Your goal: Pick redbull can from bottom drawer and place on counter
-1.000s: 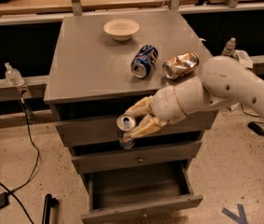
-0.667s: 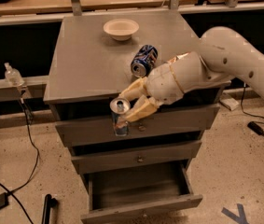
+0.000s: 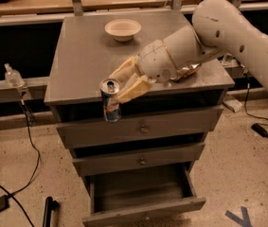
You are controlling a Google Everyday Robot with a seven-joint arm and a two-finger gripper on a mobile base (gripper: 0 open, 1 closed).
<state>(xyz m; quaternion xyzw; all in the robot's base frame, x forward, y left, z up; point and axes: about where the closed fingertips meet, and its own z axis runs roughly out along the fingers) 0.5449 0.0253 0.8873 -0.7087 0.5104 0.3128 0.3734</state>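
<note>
The redbull can (image 3: 110, 103) gripped in tool (image 3: 116, 88); at counter (image 3: 79, 56) edge.

A pale bowl (image 3: 122, 30) sits toward twelve o'clock on the tabletop (image 3: 81, 65). At three o'clock a crushed can (image 3: 192, 70) peeks out, mostly hidden. A clear bottle (image 3: 13, 75) stands at nine o'clock from the cabinet. Black cables (image 3: 266, 129) trail on the floor at four o'clock, with blue tape (image 3: 240, 216) at five. The claw (image 3: 121, 90) clasps the redbull can (image 3: 110, 103) at the tabletop's front edge, seven o'clock.
</note>
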